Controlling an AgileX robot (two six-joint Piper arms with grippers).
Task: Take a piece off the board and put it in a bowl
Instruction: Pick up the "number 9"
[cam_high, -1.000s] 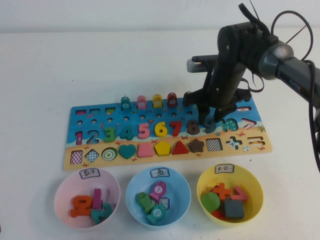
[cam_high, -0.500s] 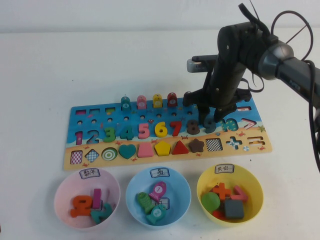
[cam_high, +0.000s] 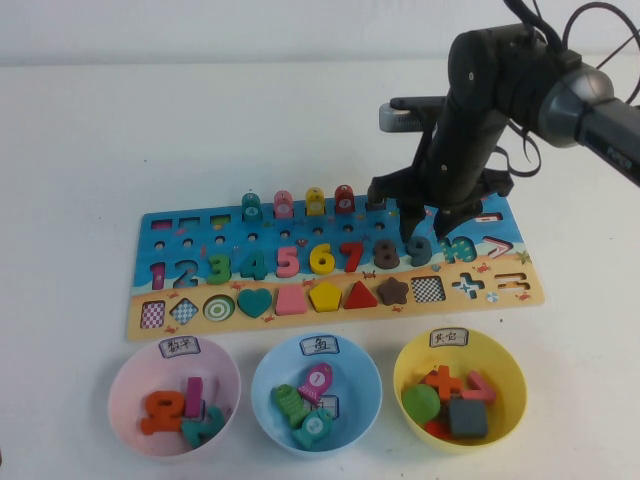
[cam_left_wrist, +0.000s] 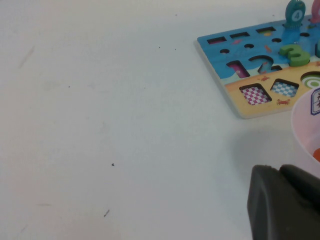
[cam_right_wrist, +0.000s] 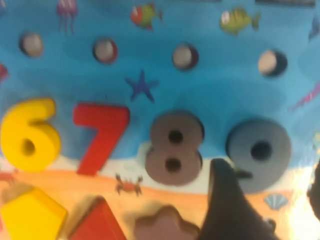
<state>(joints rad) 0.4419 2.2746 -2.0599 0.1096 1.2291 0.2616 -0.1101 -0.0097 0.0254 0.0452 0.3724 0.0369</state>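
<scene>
The slate-grey "9" (cam_high: 420, 248) sits in its slot on the blue and sandy board (cam_high: 200, 240), to the right of the brownish "8" (cam_high: 386, 252). My right gripper (cam_high: 427, 228) hangs just above the "9", open, with one finger on each side of it. In the right wrist view the "9" (cam_right_wrist: 260, 152) lies flat on the board (cam_right_wrist: 215, 85), and the right gripper (cam_right_wrist: 272, 200) is open over its lower part. The pale pink bowl (cam_high: 120, 385) stands in front of the board's left end. My left gripper (cam_left_wrist: 285, 200) is beside the pink bowl's rim (cam_left_wrist: 305, 125).
A light-blue bowl (cam_high: 262, 380) and a yellow bowl (cam_high: 512, 385) stand to the right of the pink one, each with pieces inside. Several fish pegs (cam_high: 300, 203) stand upright along the board's far edge. The board's corner shows in the left wrist view (cam_left_wrist: 220, 55).
My right arm has risen a little and shifted slightly to the right above the "9". The "9" has stayed in its slot.
</scene>
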